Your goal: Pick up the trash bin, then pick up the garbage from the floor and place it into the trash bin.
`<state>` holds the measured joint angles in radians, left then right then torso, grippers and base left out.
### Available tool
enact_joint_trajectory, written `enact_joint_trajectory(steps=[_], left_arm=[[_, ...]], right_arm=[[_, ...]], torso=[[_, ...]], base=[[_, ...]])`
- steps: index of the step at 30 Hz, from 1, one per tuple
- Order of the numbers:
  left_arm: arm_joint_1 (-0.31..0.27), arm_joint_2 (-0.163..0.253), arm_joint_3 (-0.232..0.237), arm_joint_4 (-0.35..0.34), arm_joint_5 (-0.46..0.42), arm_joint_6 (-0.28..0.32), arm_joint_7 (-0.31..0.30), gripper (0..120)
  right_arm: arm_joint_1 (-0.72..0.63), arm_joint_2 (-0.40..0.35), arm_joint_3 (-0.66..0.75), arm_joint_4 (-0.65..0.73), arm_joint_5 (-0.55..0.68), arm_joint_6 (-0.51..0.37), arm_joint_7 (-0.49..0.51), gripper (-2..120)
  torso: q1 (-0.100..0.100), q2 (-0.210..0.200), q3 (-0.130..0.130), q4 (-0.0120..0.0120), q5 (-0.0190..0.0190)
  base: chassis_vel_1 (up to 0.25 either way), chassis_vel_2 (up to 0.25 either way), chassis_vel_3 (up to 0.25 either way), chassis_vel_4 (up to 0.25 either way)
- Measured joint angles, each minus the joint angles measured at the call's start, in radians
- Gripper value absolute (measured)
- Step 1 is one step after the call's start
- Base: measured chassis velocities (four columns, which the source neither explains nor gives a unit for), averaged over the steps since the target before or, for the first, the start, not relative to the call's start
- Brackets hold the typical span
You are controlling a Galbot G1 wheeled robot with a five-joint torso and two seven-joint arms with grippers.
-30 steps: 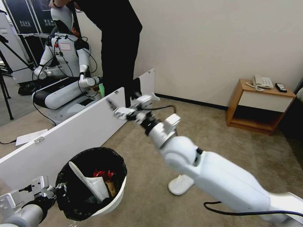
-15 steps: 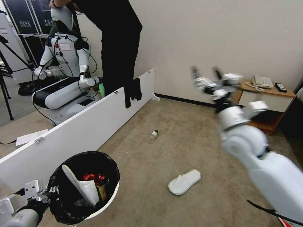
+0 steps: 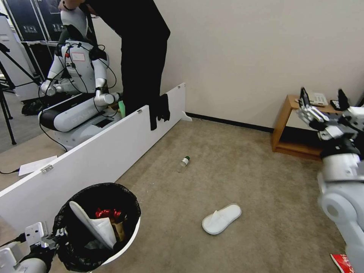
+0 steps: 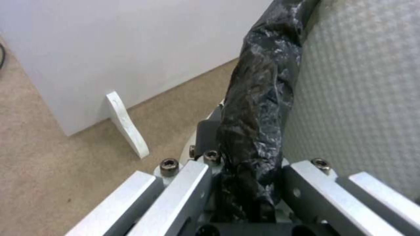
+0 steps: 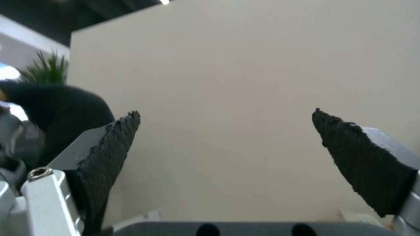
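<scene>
Even indoor light, soft wrist-view blur

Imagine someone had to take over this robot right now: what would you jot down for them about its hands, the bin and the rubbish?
Left gripper: shut on the trash bin at its bag-lined rim, held at lower left.
Right gripper: open, empty, raised at far right near the wooden side table.
Done: a white slipper and red wrappers are in the bin.
Left on the carpet: another slipper, a green-capped bottle, a red packet by the right arm.
</scene>
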<state>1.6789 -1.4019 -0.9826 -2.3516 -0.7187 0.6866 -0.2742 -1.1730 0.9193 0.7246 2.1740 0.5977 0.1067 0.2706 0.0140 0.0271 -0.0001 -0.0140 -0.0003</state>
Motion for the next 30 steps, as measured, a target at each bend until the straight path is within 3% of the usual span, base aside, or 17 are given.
enact_joint_trajectory(steps=[8,30], left_arm=[[0.008,-0.037,0.014,-0.003,0.057,-0.013,0.024,2],[0.014,-0.054,0.035,0.025,0.111,-0.032,0.072,2]], right_arm=[[-0.152,0.088,0.033,0.042,-0.102,0.046,-0.031,100],[-0.256,0.213,0.045,0.049,-0.229,0.1,-0.056,100]], torso=[[0.0,0.0,0.0,0.0002,0.0003],[0.0,0.0,0.0,0.0,0.0001]], base=[[0.0,0.0,0.0,0.0],[0.0,0.0,0.0,0.0]])
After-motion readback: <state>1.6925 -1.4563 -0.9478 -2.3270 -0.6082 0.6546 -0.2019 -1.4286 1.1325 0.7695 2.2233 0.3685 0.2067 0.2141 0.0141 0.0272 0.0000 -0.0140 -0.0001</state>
